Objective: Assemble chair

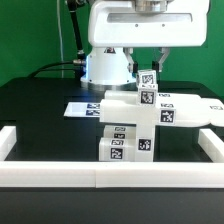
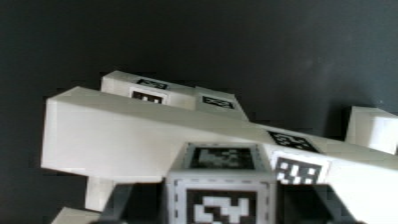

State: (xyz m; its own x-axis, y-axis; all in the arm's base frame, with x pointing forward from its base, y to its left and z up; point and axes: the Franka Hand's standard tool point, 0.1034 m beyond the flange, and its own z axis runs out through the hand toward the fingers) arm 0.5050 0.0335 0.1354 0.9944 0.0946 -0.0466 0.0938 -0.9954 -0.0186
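The chair (image 1: 135, 115) lies tipped over mid-table, partly built: a white slab seat (image 1: 170, 110) stands on edge, its chunky tagged legs (image 1: 122, 146) pointing left. My gripper (image 1: 147, 76) hangs straight above it, shut on a small white tagged post (image 1: 147, 92) that stands upright at the seat's top. In the wrist view the post (image 2: 222, 185) fills the space between the dark fingers (image 2: 128, 205), tag facing the camera. The chair's back (image 2: 143, 125) with several tags stretches behind it. I cannot tell whether the post's lower end touches the seat.
The marker board (image 1: 84, 108) lies flat behind the chair on the exterior view's left. A low white border rail (image 1: 110, 178) runs along the front and up both sides. The arm's white base (image 1: 105, 65) stands at the back.
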